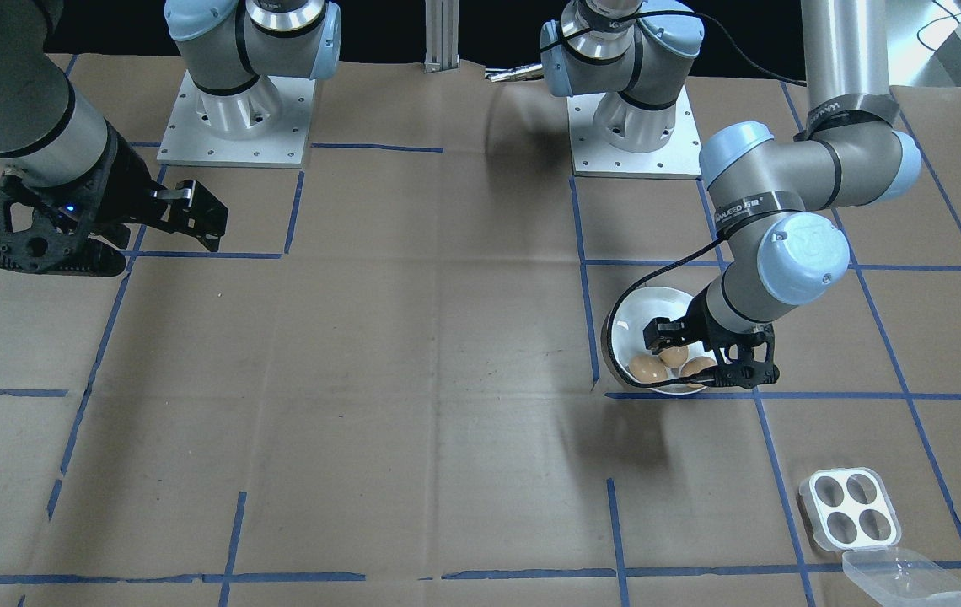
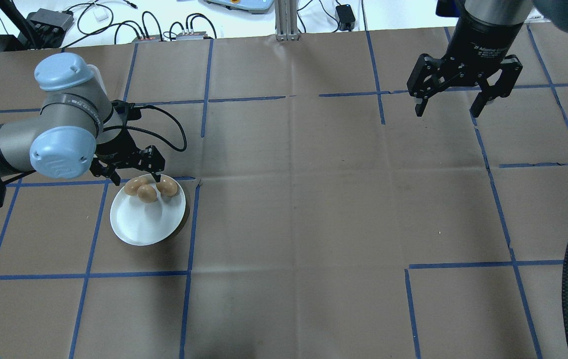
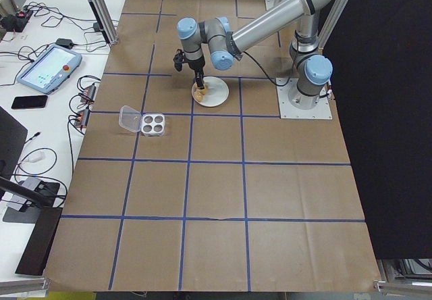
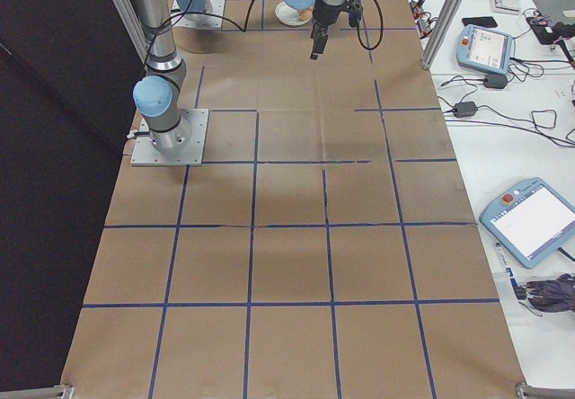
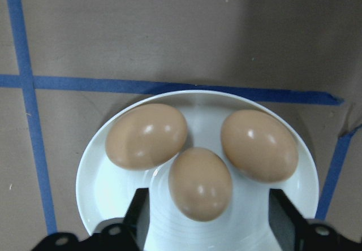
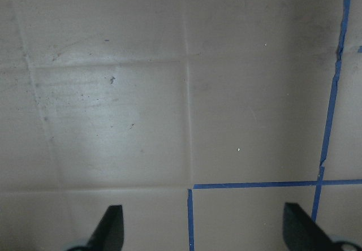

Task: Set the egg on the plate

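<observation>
Egg on the plate, my left claw let go above it.

Three brown eggs (image 5: pixel 201 182) lie touching one another at one side of the white plate (image 2: pixel 137 227); my left claw (image 2: pixel 132 174) hangs over them with fingers spread, holding nothing, so I judge the placing done and the next move a straight lift clear without nudging them. My right claw (image 2: pixel 451 102) waits spread and empty, well apart over the bare desk (image 2: pixel 314 199). The tray (image 1: pixel 850 511) looks empty. Whether a fingertip touches an egg, I cannot tell.
</observation>
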